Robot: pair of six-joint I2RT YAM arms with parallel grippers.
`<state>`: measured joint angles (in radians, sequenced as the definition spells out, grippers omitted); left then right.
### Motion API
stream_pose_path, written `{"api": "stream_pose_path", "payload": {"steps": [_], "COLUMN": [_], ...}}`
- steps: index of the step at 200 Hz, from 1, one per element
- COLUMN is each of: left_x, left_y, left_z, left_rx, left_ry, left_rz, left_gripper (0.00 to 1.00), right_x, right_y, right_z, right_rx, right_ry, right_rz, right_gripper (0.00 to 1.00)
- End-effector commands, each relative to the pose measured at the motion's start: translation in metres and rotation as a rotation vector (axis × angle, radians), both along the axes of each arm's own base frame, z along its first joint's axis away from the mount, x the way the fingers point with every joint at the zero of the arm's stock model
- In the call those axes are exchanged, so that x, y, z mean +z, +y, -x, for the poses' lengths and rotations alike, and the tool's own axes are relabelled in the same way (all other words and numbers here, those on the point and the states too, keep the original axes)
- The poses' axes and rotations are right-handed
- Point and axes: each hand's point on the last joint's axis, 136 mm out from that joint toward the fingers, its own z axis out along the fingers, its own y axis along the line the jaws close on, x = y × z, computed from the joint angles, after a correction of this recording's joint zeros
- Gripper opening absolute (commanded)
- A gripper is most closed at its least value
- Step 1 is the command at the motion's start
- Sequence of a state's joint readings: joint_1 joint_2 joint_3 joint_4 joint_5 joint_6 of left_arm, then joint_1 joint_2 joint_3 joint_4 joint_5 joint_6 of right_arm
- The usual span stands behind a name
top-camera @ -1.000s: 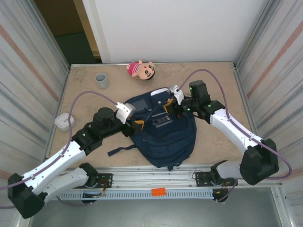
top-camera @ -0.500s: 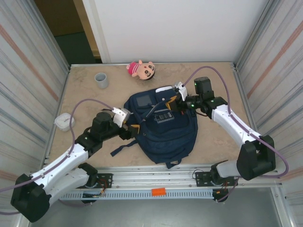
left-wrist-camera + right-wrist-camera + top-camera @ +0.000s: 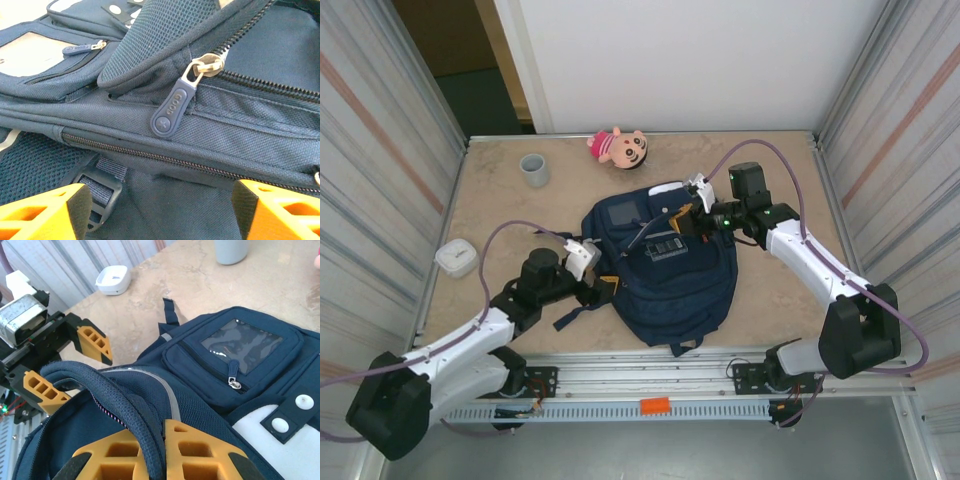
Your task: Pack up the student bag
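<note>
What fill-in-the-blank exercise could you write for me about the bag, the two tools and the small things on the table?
The right tool is shut on a padded strap of the student bag, while the left tool stands ____.
The fingers of both tools are ____ in colour.
At the far edge of the table lies a doll dressed in ____.
The cup on the table is ____.
Missing words: open, orange, pink, grey.

The student bag [image 3: 250, 130] overruns the left wrist view's edges; the grey cup [image 3: 231, 251] is cropped at the top.
</note>
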<state>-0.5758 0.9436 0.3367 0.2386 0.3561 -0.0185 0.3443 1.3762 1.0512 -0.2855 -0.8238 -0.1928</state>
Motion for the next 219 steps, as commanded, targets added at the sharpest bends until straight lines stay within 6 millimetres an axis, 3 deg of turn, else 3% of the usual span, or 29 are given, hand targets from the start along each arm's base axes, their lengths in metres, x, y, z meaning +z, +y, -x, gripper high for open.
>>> {"api": "stream_pose_path", "payload": {"steps": [1,92,133,175,219], "left_x": [0.022,0.047,0.060,0.052,0.046], "left_y": [-0.010,-0.036,-0.028,-0.009,-0.020], "left_z": [-0.003,0.003,0.009,0.003,-0.002], "left_rx": [-0.075,-0.307,-0.278,-0.153,-0.205], "left_ry": [-0.128,-0.074,-0.084,-0.100,-0.067], "left_rz": [0.042,0.192,0.188,0.146,0.162], "left_gripper": [0.73,0.73,0.75,0.76,0.76], "right_x": [0.036,0.033,0.028,0.027,0.029], "right_y": [0.008,0.011,0.009,0.010,0.012], "right_z": [0.001,0.013,0.015,0.017,0.019], "right_rx": [0.059,0.100,0.095,0.108,0.119], "right_ry": [-0.073,-0.100,-0.101,-0.098,-0.099], "right_rz": [-0.077,-0.044,-0.027,-0.038,-0.049], "right_gripper": [0.00,0.00,0.00,0.00,0.00]}}
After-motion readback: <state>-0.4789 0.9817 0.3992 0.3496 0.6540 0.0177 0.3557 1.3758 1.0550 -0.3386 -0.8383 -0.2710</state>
